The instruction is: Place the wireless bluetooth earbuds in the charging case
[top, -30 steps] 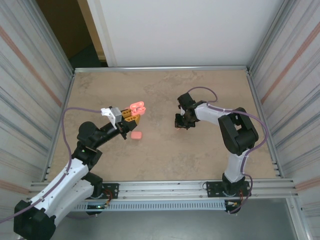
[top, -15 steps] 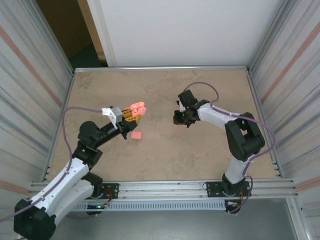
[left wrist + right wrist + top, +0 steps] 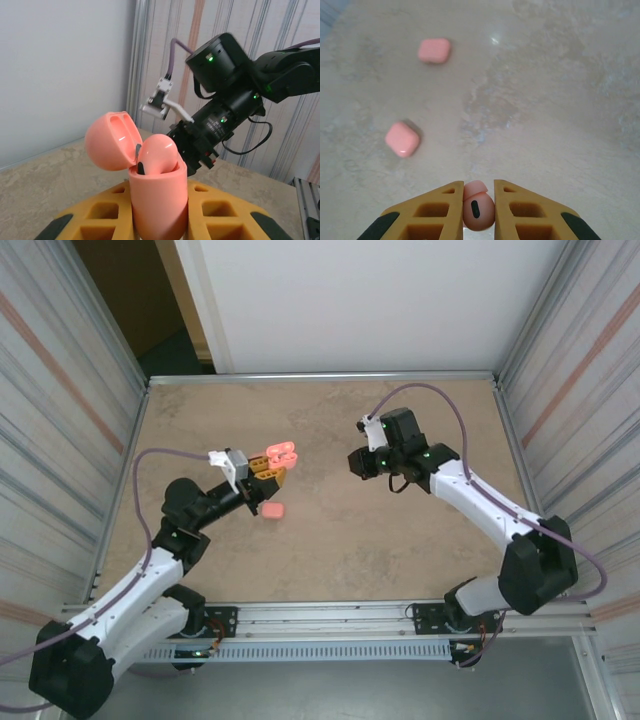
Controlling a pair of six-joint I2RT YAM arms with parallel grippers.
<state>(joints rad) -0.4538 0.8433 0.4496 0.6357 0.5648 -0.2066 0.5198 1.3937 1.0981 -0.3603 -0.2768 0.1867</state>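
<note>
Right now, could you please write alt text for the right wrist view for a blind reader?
The right gripper is shut on a pink earbud with a dark slot, over a tan table. Two pink cases lie on it toward the upper left.

The whole table (image 3: 330, 530) is taken in from up high, behind the arm bases. The left wrist view is aimed roughly level, super close on the open charging case (image 3: 157, 195). The right arm (image 3: 227, 112) beyond is shared with the overhead. The table gets viewed steeply downward from the right wrist.
</note>
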